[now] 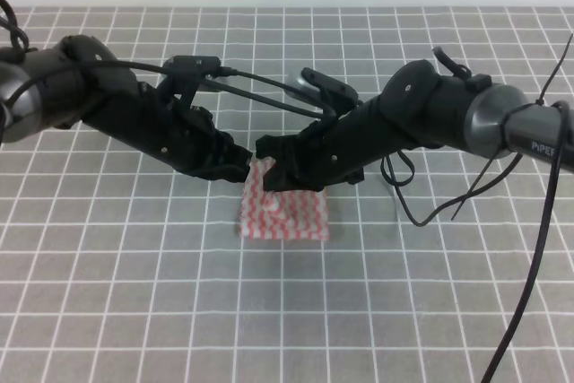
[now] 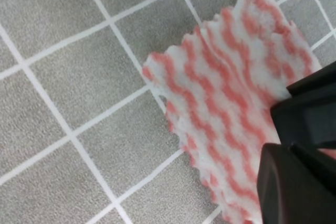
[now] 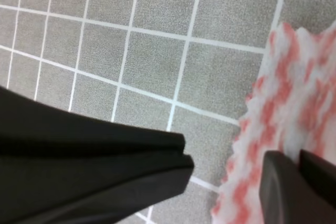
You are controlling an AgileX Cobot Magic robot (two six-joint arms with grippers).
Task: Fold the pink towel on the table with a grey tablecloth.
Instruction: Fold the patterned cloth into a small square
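Observation:
The pink towel (image 1: 285, 213) lies mid-table as a small patch of zigzag stripes on the table with a grey tablecloth (image 1: 134, 293). Its far left corner is raised toward both arms. My left gripper (image 1: 244, 168) comes in from the left. In the left wrist view the left gripper (image 2: 273, 135) is shut on the edge of the pink towel (image 2: 226, 93), which hangs over the table with a grey tablecloth (image 2: 79, 77). My right gripper (image 1: 269, 166) comes in from the right. In the right wrist view the right gripper (image 3: 227, 163) stands open, with the edge of the pink towel (image 3: 283, 108) between its fingers.
Black cables (image 1: 529, 257) hang from the right arm down to the cloth at the right. A cable loop (image 1: 260, 91) arches between the two arms above the towel. The white grid runs across the whole surface (image 3: 157, 61).

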